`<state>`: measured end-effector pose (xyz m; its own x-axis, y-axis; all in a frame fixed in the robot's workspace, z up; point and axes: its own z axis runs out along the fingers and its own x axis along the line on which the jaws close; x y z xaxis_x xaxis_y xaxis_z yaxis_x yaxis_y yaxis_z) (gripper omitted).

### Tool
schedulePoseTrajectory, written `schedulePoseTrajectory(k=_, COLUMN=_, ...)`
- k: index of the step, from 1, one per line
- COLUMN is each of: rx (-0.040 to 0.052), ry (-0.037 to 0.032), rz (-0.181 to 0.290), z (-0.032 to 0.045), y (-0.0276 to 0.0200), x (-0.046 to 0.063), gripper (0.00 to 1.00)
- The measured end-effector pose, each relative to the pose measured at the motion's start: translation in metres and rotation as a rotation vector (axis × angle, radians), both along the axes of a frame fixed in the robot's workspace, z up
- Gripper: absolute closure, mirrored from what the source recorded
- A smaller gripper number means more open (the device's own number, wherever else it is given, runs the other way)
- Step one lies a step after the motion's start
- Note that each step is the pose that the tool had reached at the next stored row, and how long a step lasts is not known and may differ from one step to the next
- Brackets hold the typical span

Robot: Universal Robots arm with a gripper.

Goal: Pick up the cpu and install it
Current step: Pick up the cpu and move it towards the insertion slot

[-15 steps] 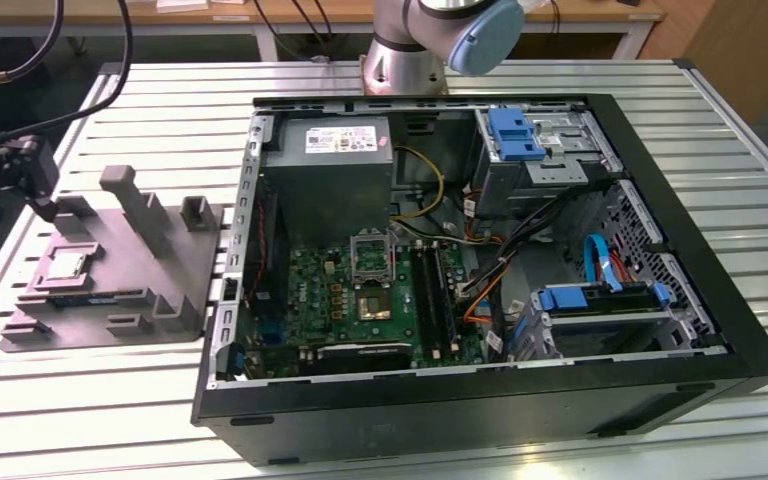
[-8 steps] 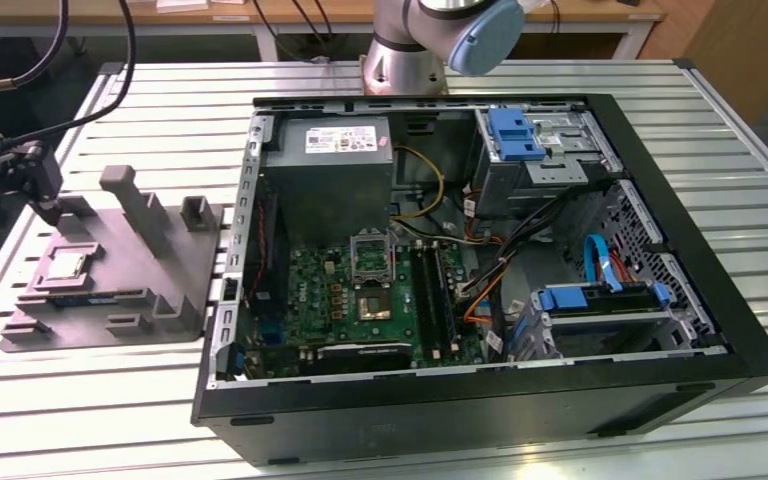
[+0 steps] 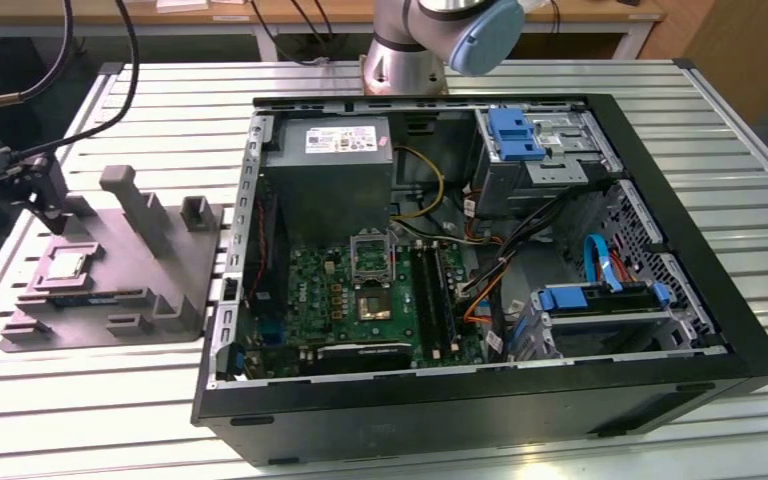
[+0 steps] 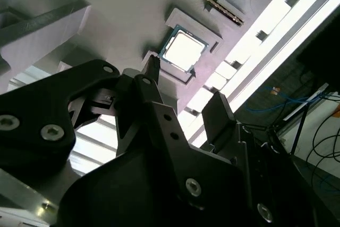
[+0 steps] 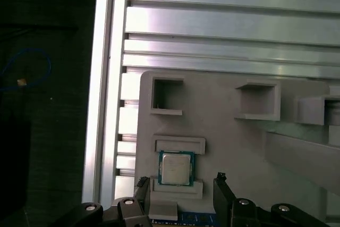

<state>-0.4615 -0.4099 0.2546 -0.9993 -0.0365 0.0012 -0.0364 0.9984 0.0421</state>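
The cpu (image 3: 64,267) is a small silvery square chip lying flat in a recess of the grey moulded tray (image 3: 157,275) at the exterior view's left. My gripper (image 3: 48,215) hangs just above and behind it, apart from it. In both wrist views the cpu (image 4: 183,51) (image 5: 176,168) lies beyond the gripper (image 4: 186,81) (image 5: 181,179), whose two dark fingers stand open with nothing between them. The cpu socket (image 3: 373,302) sits on the green motherboard inside the open computer case (image 3: 678,330).
Upright posts (image 3: 131,195) rise from the tray close to the gripper. The tray sits near the slatted metal table's edge (image 5: 103,104). The case holds a power supply (image 3: 337,150), cables and blue drive brackets (image 3: 598,297). The arm's base (image 3: 418,45) stands behind the case.
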Motion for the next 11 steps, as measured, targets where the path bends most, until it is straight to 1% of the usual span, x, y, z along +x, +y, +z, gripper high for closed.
schedulePoseTrajectory(k=2, rx=0.0000, ry=0.0001, rz=-0.008, z=-0.0025, y=-0.0001, x=0.000, gripper=0.41)
schedulePoseTrajectory(k=8, rx=-0.0001, ry=0.0002, rz=-0.019, z=-0.0133, y=-0.0004, x=-0.002, gripper=0.41)
schedulePoseTrajectory(k=11, rx=-0.0001, ry=0.0002, rz=-0.035, z=-0.0187, y=-0.0005, x=-0.002, gripper=0.41)
